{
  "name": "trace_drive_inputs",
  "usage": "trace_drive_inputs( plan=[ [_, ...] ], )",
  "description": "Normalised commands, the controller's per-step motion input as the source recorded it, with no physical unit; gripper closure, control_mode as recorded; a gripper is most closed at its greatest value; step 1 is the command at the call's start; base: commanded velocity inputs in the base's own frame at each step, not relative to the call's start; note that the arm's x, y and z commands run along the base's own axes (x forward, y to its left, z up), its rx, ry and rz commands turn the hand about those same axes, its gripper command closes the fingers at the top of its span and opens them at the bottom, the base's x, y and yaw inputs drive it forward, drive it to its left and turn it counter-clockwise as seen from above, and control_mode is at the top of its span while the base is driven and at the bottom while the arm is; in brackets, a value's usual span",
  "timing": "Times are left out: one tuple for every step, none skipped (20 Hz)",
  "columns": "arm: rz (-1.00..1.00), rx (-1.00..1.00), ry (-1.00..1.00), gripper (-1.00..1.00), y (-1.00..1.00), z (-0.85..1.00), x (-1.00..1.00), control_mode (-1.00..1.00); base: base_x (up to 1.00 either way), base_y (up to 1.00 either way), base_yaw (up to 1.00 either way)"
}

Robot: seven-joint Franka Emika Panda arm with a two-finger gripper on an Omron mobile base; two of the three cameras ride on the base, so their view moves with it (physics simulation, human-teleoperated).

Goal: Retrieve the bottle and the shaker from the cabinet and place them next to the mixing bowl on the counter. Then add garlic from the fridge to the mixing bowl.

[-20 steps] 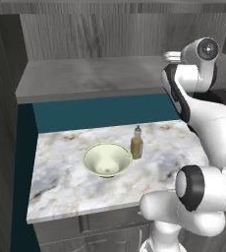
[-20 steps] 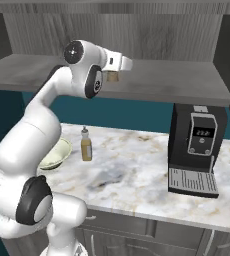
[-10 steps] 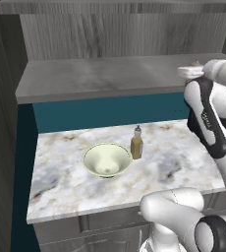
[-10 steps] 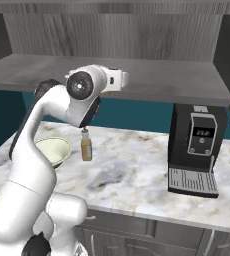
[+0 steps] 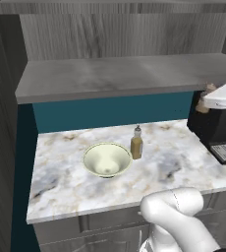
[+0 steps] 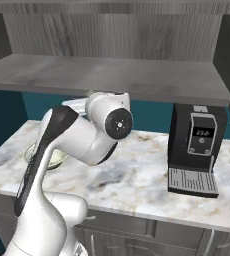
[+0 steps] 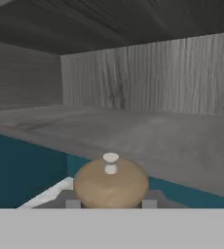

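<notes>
Right up against your hand camera you've got the shaker (image 7: 111, 182), its tan rounded top and little white knob sitting between the two fingertips of the gripper (image 7: 111, 204), which is clamped tight on it. In the left base view you can catch that same shaker (image 5: 204, 101) as a small tan shape tucked under the white hand at the right edge, just off the front lip of the cabinet shelf and in front of the coffee machine's upper left part.

Down on the tabletop (image 5: 70, 182) the bowl (image 5: 106, 159) sits toward the left-middle, and the bottle (image 5: 136, 143) stands upright just beside it on its right, close to the rim but I can't tell if they actually touch. The coffee machine is well apart from both, over on the right end of the slab; from the right base view it faces you with its small display and drip tray.

Further back, the wide grey shelf of the cabinet (image 5: 115, 74) runs across above the teal wall, and the wood-grain back panel closes it off behind
</notes>
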Motion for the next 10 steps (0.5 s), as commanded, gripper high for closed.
trace_drive_inputs(
  plan=[
    [0.55,-0.01,0.05,1.0,0.16,-1.0,-0.29,-1.0,0.0,0.0,0.0],
    [0.55,0.0,0.09,1.0,0.16,-0.93,-0.29,-1.0,0.0,0.0,0.0],
    [0.51,0.0,0.11,1.0,0.31,-0.99,-0.19,-1.0,0.0,0.0,0.0],
    [0.47,-0.01,0.07,1.0,0.37,-1.0,-0.07,-1.0,0.0,0.0,0.0],
    [0.46,0.0,0.07,1.0,0.23,-1.0,-0.09,-1.0,0.0,0.0,0.0],
    [0.44,0.0,0.01,1.0,0.21,-1.0,-0.09,-1.0,0.0,0.0,0.0],
    [0.39,0.0,0.0,1.0,0.29,-1.0,-0.01,-1.0,0.0,0.0,0.0],
    [0.35,0.0,0.02,1.0,0.39,-0.99,0.0,-1.0,0.0,0.0,0.0],
    [0.31,0.0,0.0,1.0,0.33,-0.96,0.0,-1.0,0.0,0.0,0.0],
    [0.23,0.0,0.0,1.0,0.23,-1.0,0.0,-1.0,0.0,0.0,0.0]
  ],
)
